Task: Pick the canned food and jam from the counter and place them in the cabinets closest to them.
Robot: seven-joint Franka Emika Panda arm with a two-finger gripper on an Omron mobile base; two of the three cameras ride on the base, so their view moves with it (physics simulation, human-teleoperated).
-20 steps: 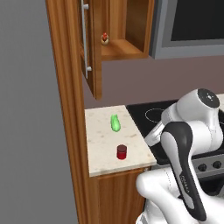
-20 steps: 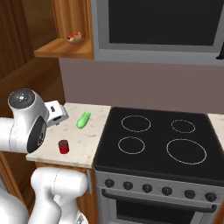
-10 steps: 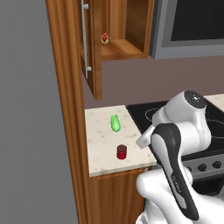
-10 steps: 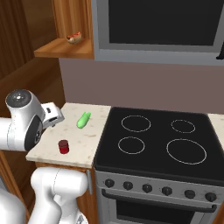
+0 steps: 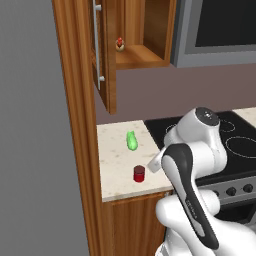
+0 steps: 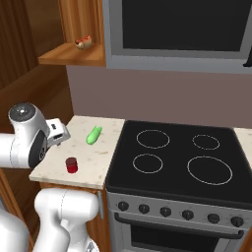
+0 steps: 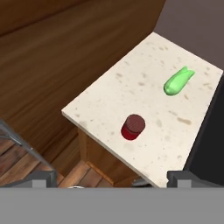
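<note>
Over the last second the arm has swung left and lowered toward the counter (image 5: 117, 170), bringing its gripper (image 7: 109, 179), jaws spread wide and empty, above the red can (image 7: 132, 126) standing near the front edge, apparently lining up a grasp.

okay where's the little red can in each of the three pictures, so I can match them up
Left base view: red can near the counter's front edge, below centre.
Right base view: it sits lower left, by the white arm.
Hand view: it is at centre.
Shared landmark: the green vegetable farther back on the same counter.
</note>
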